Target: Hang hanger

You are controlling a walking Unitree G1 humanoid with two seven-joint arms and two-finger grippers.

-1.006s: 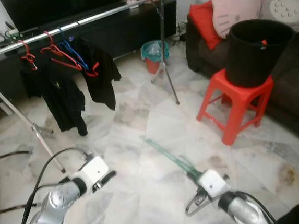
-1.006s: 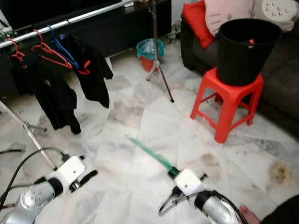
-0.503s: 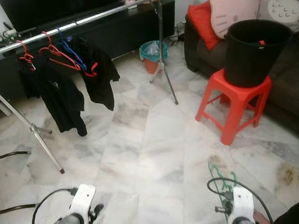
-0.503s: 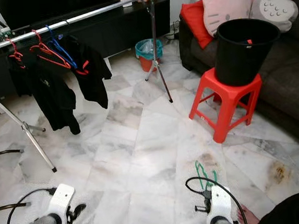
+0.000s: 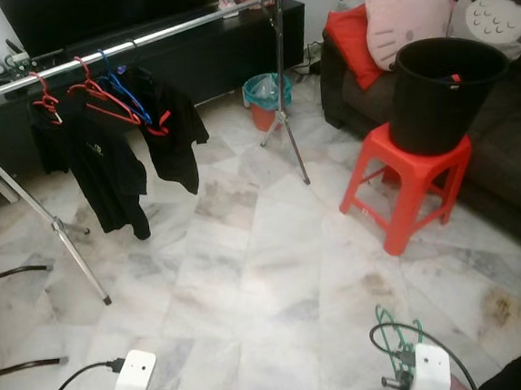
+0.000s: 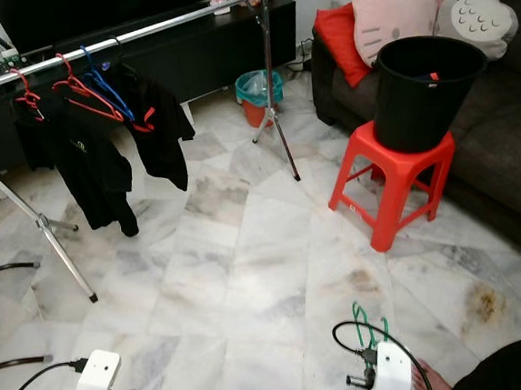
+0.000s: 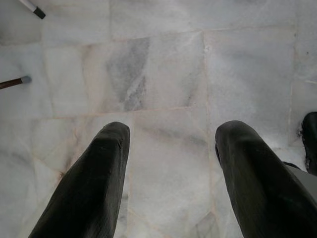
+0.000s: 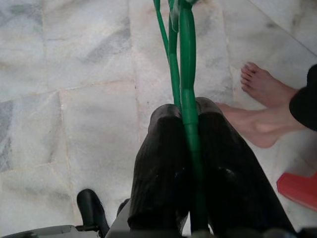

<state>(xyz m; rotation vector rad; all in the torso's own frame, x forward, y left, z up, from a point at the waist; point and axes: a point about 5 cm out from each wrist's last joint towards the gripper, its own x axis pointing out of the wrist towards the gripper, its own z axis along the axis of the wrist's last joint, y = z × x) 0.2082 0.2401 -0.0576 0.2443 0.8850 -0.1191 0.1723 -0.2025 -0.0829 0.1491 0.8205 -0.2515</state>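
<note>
— What could go wrong from here?

— The green hanger (image 8: 184, 74) is pinched only by its thin wire, between the two black fingers (image 8: 163, 163) of the right gripper (image 8: 190, 124). I think it can turn or slip in that hold while the robot walks, because the grip is narrow and the hanger sticks far out. Also the rail (image 5: 137, 37) is far away, at the far left of the room, and already it carries some red and blue hangers (image 5: 105, 90) and black shirts (image 5: 112, 167). The new hook could catch on those. And a person's bare feet (image 8: 262, 99) stand on the floor very near the right gripper — a swing of the arm may hit them.

— And the grippers, how are they?

— The right one is clenched on the hanger, with no gap between the fingers, low at the near right. The left gripper (image 7: 171, 168) is spread wide and holds nothing — between its fingers I see only the marble floor (image 7: 163, 64). It hangs at the near left.

— Where is the red stool (image 5: 410, 177) with the black bucket (image 5: 443, 88)?

— At the far right, well apart from the rail.
</note>
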